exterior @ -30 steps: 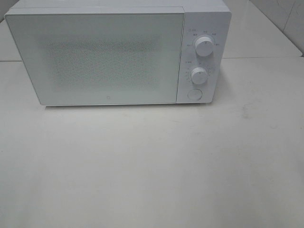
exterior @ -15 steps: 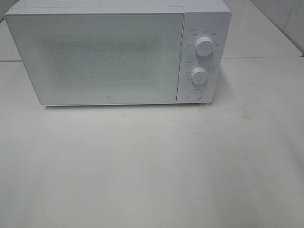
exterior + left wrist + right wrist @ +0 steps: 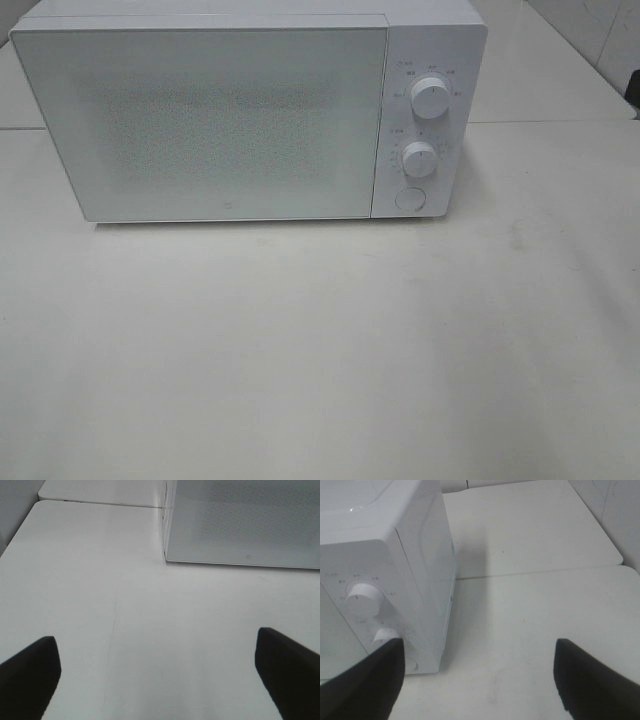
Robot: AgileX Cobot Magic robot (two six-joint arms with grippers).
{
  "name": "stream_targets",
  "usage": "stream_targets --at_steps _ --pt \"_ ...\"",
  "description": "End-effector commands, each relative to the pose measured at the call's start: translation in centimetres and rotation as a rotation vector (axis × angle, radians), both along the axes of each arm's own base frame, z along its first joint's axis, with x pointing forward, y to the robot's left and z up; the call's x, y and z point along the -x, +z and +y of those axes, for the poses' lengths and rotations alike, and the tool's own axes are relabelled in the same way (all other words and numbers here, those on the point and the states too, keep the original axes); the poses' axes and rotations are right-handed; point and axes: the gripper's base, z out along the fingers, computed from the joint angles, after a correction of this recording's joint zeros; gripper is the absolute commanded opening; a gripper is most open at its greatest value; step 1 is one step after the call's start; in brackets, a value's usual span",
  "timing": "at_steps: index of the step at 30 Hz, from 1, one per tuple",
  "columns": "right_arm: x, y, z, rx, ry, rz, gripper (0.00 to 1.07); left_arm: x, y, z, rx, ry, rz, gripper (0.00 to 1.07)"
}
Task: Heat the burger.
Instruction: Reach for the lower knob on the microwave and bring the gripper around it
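High view: a white box-shaped microwave oven (image 3: 200, 120) stands door shut on the white tabletop (image 3: 320, 350). On its panel are an upper round white dial (image 3: 430, 98), a lower dial (image 3: 419, 158) and a round push-button (image 3: 409, 198). You see no burger in any view; it may sit behind the frosted door, but you cannot tell.

Left wrist view: the black left gripper (image 3: 156, 645) is spread wide and empty over bare table, near the door's corner.

Right wrist view: the black right gripper (image 3: 479, 650) is spread and empty beside the dial panel.

Expect the burger to be light and soft, its layers prone to slide. Hold it gently, low across the bun. The shut door is your obstacle.
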Motion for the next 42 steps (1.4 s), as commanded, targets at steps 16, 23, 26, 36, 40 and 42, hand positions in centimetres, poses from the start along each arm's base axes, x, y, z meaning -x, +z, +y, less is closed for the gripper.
stream_targets --at_steps 16,23,26,36,40,42 --pt "-1.5 -5.0 -0.8 0.139 -0.061 -0.225 0.76 0.4 0.1 0.0 0.006 0.002 -0.038 1.00" --pt "-2.1 -6.7 -0.6 0.170 -0.137 -0.235 0.76 0.4 0.1 0.0 0.006 0.002 -0.038 1.00" --pt "-2.4 -7.7 1.0 0.197 -0.092 -0.202 0.76 0.4 0.1 0.0 0.006 0.002 -0.038 1.00" --pt "-2.2 -9.7 5.2 0.254 -0.041 -0.213 0.76 0.4 0.1 0.0 0.006 0.002 -0.038 1.00" --pt "-1.9 -10.4 7.2 0.253 -0.018 -0.216 0.76 0.4 0.1 0.0 0.006 0.002 -0.038 1.00" --pt "-2.0 -10.5 7.6 0.246 -0.021 -0.209 0.76 0.4 0.1 0.0 0.006 0.002 -0.038 1.00"
